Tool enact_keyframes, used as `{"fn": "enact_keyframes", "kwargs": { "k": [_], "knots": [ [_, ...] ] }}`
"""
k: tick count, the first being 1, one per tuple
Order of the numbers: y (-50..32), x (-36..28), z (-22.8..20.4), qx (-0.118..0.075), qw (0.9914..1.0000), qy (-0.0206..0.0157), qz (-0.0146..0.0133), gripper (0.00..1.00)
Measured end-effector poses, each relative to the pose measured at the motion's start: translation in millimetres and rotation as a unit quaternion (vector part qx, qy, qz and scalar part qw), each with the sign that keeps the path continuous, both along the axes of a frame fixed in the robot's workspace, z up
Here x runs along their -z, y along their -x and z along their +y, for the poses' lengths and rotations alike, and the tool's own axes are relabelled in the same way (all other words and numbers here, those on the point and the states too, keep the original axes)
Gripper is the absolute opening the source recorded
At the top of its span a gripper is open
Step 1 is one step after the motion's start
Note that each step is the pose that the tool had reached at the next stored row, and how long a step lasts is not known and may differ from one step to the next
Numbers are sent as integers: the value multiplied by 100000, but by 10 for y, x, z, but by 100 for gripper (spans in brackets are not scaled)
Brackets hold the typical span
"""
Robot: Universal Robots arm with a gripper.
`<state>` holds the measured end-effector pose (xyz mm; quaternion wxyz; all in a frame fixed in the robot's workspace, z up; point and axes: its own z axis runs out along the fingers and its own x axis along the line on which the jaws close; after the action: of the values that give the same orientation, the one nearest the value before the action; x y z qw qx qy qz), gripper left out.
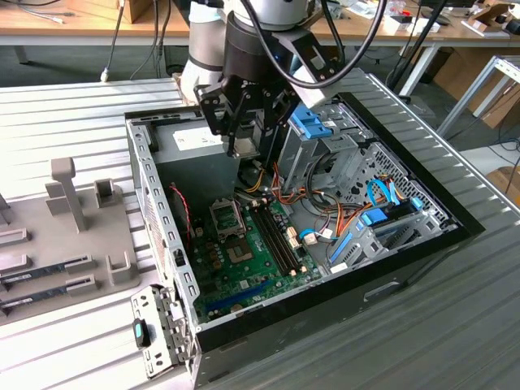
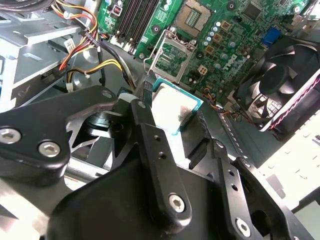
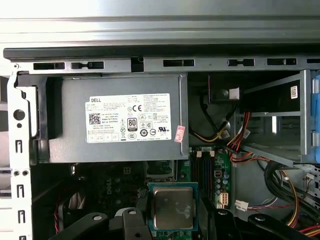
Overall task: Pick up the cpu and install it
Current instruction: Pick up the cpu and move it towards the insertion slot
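Two fingers (image 2: 150, 131) of the hand (image 2: 173, 114) clamp the cpu (image 2: 169, 104).

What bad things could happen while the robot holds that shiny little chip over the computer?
The gripper pinches the cpu by just its edges, so it might slip and fall onto the motherboard. The open cpu socket is a snug target; coming down crooked could hurt its contacts. Loose power cables lie close by and could snag the gripper.

The open black metal computer case (image 1: 349, 294) lies on the ribbed grey worktop (image 1: 439, 325). Inside it, the gripper (image 1: 248, 146) holds the small square silver cpu (image 3: 172, 207) above the green motherboard (image 1: 244, 262), just beside the grey power-supply box (image 1: 191, 145).
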<state>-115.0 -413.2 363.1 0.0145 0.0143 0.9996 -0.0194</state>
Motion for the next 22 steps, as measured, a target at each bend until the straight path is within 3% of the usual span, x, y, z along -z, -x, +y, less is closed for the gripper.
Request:
{"fn": "enact_keyframes", "kwargs": {
  "k": [22],
  "knots": [
    [-9, 51, -53, 1, 100000, -4, -4, 47]
  ]
}}
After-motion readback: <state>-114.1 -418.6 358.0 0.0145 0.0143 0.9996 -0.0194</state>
